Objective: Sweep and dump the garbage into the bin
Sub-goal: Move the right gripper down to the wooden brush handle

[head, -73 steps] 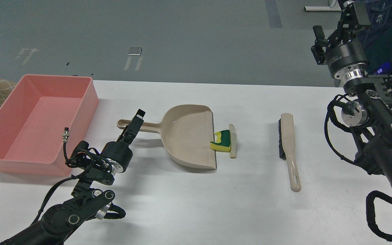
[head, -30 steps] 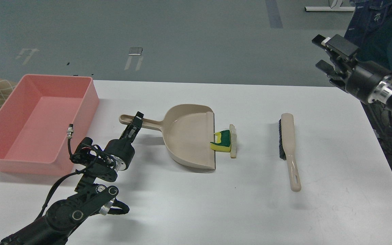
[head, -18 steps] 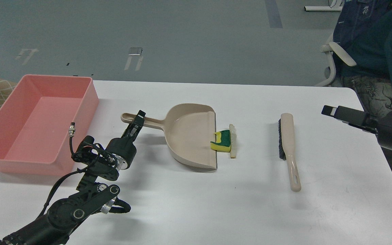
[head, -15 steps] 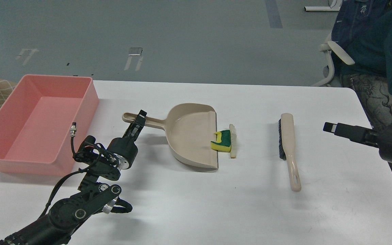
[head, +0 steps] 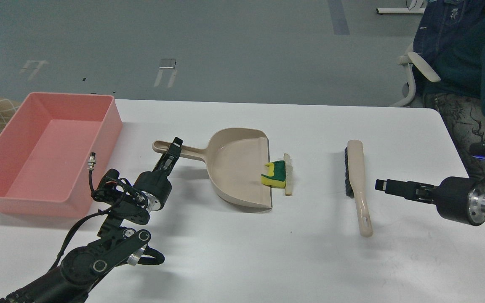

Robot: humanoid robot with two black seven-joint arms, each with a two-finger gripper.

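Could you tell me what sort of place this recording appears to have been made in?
Probably an indoor lab or workshop set up for robot trials. A plain white table stands on a grey floor with tape marks, and a seated person on an office chair watches from the table's far right corner.

No legible text, label, brand, number or sign observed on any item in the head view; markings, if present, are too small to resolve.

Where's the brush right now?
In the head view the brush lies flat on the white table, right of centre, between the sponge piece and the right pincer.
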